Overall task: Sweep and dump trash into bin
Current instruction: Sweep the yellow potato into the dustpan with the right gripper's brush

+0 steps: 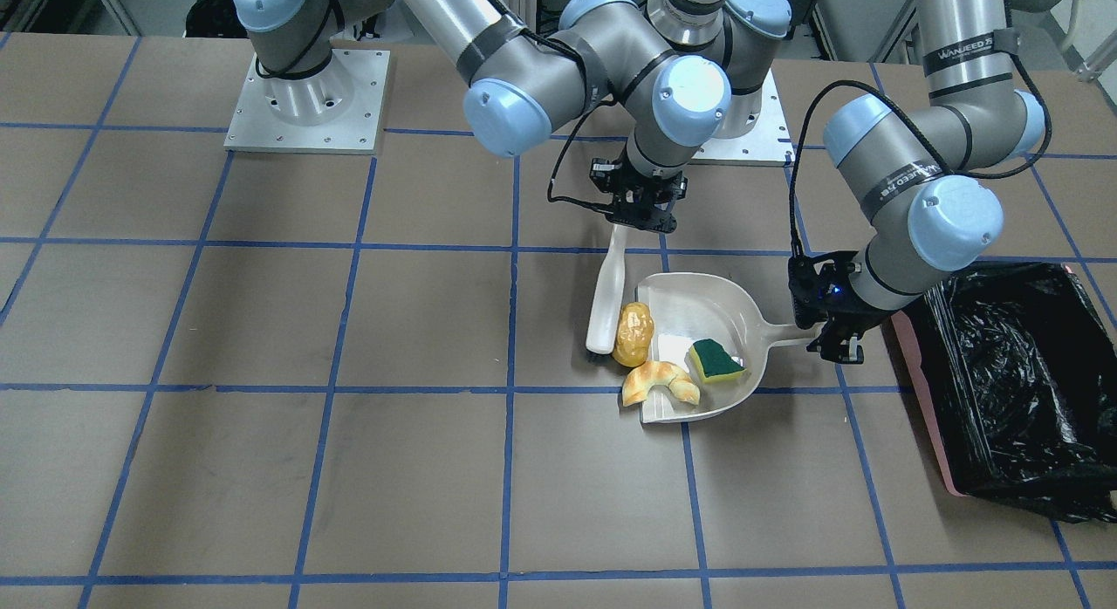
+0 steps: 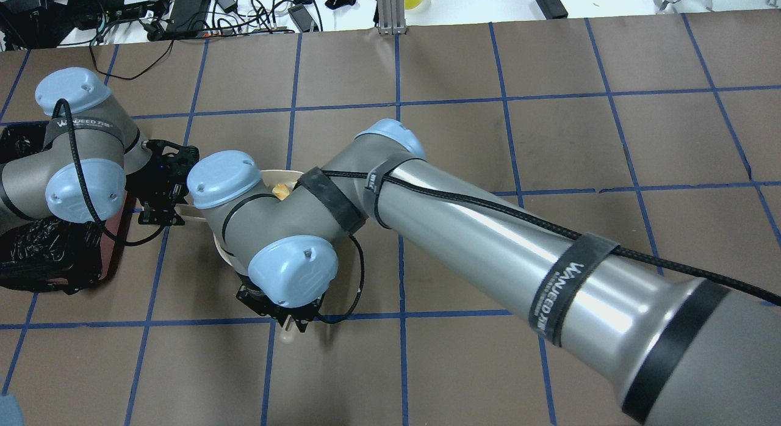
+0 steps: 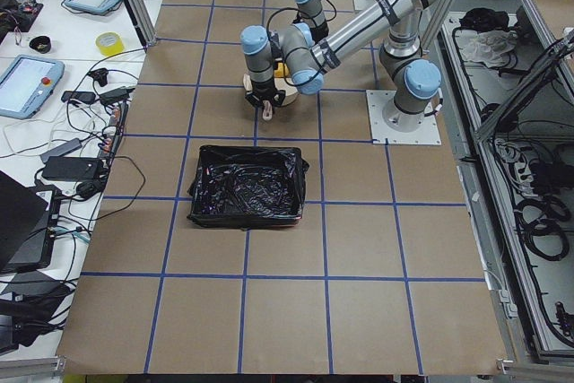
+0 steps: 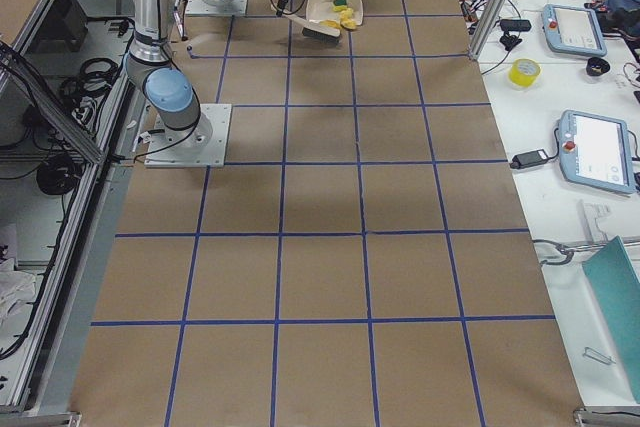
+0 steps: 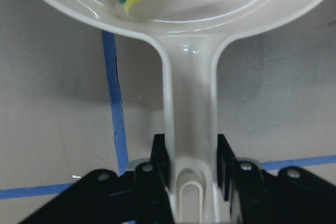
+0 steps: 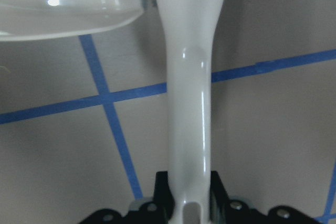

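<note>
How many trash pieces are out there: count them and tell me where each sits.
3. The sponge wedge lies inside the dustpan; the croissant straddles its open lip; the potato lump sits at the mouth, beside the brush.

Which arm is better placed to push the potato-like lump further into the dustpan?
Right. The right hand grips the brush, whose head lies beside the lump at the dustpan mouth. The left hand is clamped on the dustpan handle, on the far side.
</note>
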